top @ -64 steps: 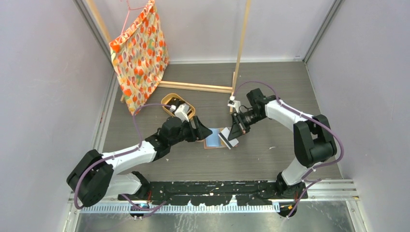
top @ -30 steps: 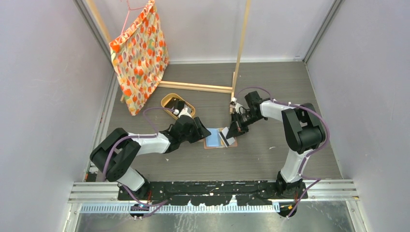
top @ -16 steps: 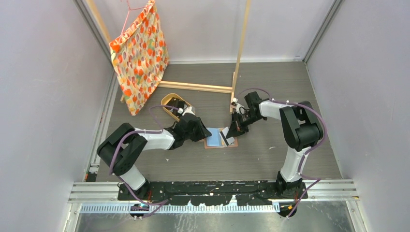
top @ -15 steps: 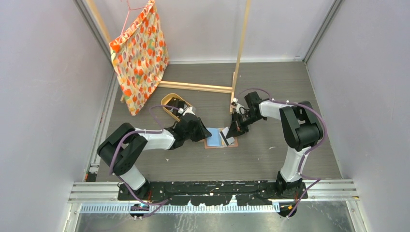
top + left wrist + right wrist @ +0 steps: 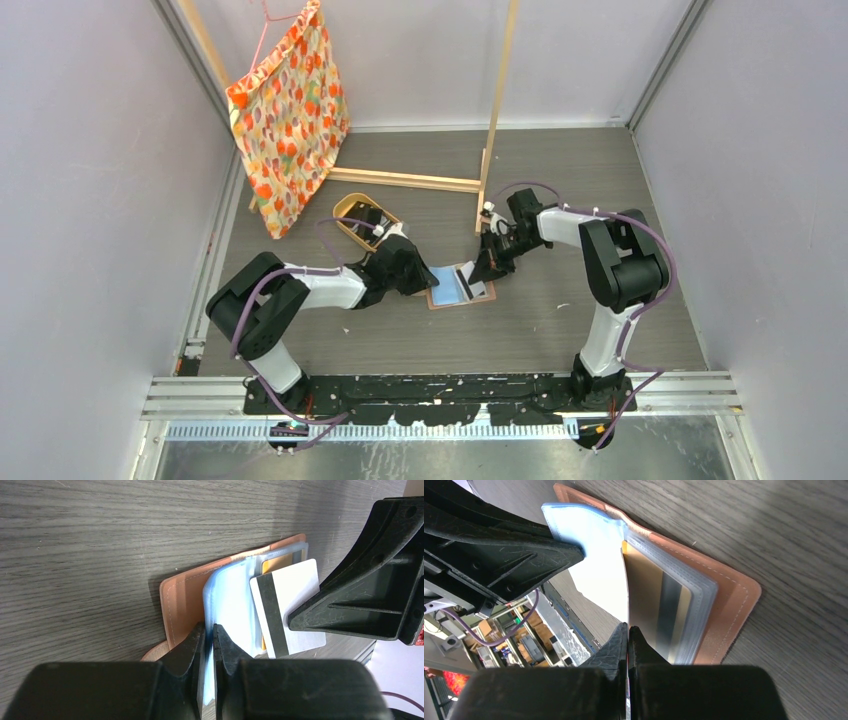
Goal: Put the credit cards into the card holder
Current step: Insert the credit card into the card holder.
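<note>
Open card holder (image 5: 462, 290) sits frame ctr on table (image 5: 560, 190). Left gripper (image 5: 209, 634) pinches its pale-blue pocket leaf (image 5: 227, 600); right gripper (image 5: 628, 630) clamped on white striped card (image 5: 290, 605) over the pockets

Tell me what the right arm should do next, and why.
Probably slide the card into the holder: the right gripper pinches it over the pockets, and the left gripper holds a clear leaf lifted aside.

The card holder (image 5: 179, 599): matt stitched leather, glossy plastic pockets. The credit card (image 5: 296, 602): smooth plastic. The desk (image 5: 75, 555): matt woodgrain.
</note>
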Robot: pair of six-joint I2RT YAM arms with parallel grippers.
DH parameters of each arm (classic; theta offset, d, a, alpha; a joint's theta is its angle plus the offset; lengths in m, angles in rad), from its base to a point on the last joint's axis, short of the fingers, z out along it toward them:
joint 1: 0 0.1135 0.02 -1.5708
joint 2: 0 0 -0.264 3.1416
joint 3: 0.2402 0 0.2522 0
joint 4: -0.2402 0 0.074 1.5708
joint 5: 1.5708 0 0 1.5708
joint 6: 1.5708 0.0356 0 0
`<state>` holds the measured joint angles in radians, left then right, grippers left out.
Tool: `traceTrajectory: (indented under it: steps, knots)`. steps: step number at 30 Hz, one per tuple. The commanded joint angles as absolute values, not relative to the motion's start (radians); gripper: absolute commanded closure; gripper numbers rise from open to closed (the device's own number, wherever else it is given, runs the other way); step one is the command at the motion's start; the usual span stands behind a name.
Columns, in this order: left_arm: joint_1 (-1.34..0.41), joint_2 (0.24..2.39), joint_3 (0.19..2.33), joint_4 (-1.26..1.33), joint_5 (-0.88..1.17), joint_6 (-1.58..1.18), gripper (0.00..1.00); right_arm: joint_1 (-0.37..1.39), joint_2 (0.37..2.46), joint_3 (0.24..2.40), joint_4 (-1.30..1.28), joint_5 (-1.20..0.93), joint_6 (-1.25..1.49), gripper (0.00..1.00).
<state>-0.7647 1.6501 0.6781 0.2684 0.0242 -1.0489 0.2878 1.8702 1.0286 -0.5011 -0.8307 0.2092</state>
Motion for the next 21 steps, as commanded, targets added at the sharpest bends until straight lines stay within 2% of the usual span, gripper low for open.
traceTrajectory:
  steps: [1,21]
  knots:
    - [-0.767,1.646,0.686,0.259,0.014,-1.054,0.90,0.276,1.867,1.048,-0.495,-0.780,0.208,0.99]
    - [-0.776,1.652,0.689,0.274,0.014,-1.041,0.93,0.316,1.911,1.052,-0.448,-0.807,0.263,0.99]
